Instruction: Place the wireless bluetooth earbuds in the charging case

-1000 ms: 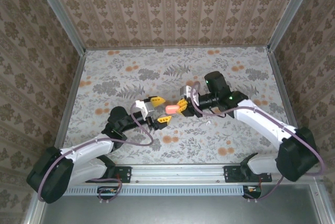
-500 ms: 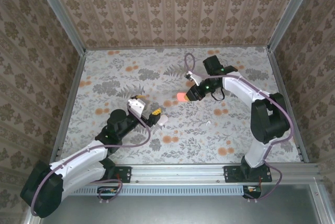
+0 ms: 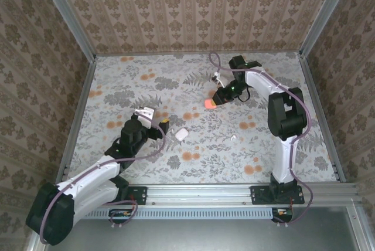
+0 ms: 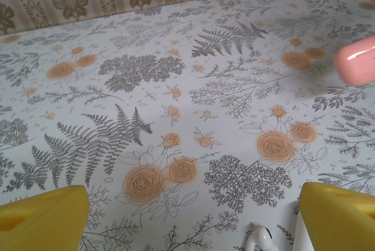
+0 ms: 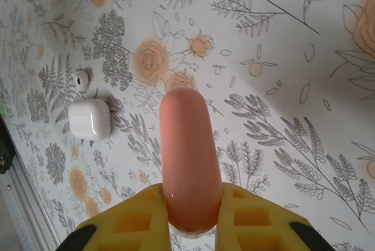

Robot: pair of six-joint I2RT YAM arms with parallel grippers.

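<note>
Our left pincer (image 3: 162, 125) stands wide open and empty just left of the charging case (image 3: 181, 134), a small glossy white plastic pebble with rounded corners. In the left wrist view its blocky yellow pads (image 4: 41, 216) sit far apart, with a white earbud and the edge of the case low between them. The case (image 5: 89, 119) lies flat on that floral, matt-looking surface, and its lid looks shut to us. One earbud (image 5: 81, 79), a tiny smooth white plastic bud, lies just beside the case without touching it. We also see it low in the left wrist view (image 4: 258, 239). We cannot place a second bud with any certainty.

Well to the right of the case and beyond it, our right pincer (image 3: 218, 97) is clamped tight on one end of the orange-pink rounded lump (image 5: 187, 145), a smooth, shiny capsule shape, and holds it above the table.

We judge the risks to be mostly about slipperiness and size. The case is slick and curved, so a squeeze off its middle could shoot it sideways into the bud. The bud is small and round enough to roll or flick away if a pad lands on its edge. With the lid shut, nothing can go in yet. The lump, gripped only at its end, could also slide free and drop.
</note>
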